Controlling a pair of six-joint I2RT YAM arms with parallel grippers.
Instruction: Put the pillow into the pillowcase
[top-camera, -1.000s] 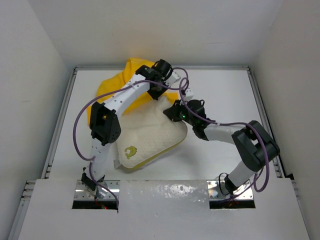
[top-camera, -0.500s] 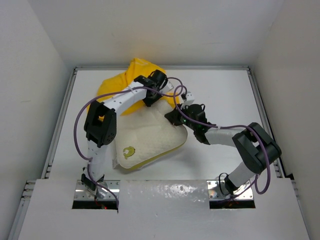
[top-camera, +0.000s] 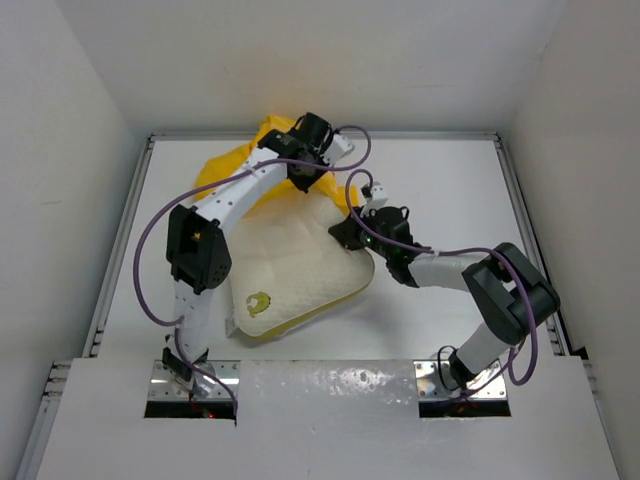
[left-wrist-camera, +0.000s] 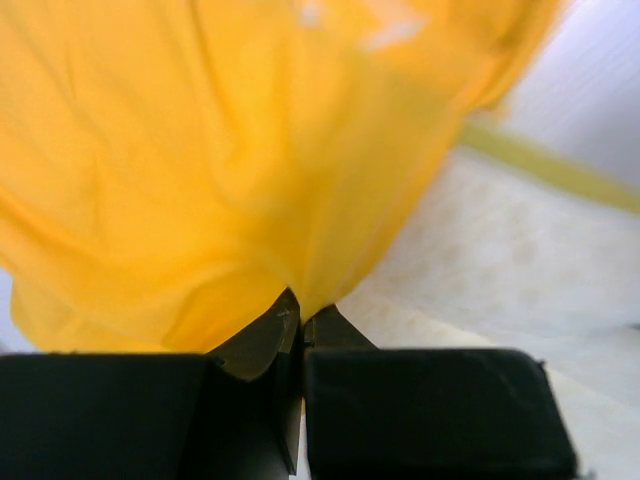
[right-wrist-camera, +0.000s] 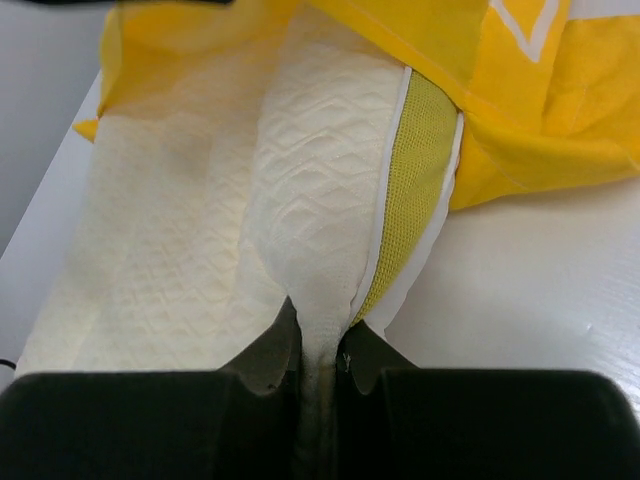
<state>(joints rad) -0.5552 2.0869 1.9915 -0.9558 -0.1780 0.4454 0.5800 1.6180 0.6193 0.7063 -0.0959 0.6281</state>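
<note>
The cream quilted pillow (top-camera: 300, 270) lies in the middle of the overhead view on the white table (top-camera: 450, 180). It slants from lower left to upper right, and its yellow-green logo (top-camera: 260, 303) sits near its lower-left corner. The bright yellow pillowcase (top-camera: 222, 168) is bunched at the upper left of the table. It lies over the pillow's upper end, while most of the pillow is bare.

The left gripper (left-wrist-camera: 300, 322) is at the top centre of the overhead view. Its jaws are pressed together on a pinch of the pillowcase, and the fabric fans upward from the fingertips and fills most of the left wrist view. The pillow's quilted surface shows at the lower right of that view.

The right gripper (right-wrist-camera: 320, 345) is at the pillow's right-hand corner, with its jaws clamped on the quilted edge. The yellow mesh edge band (right-wrist-camera: 415, 190) runs up just to the right of the pinch. In the right wrist view the pillowcase crosses the top of the frame, draped over the pillow's far end.
</note>
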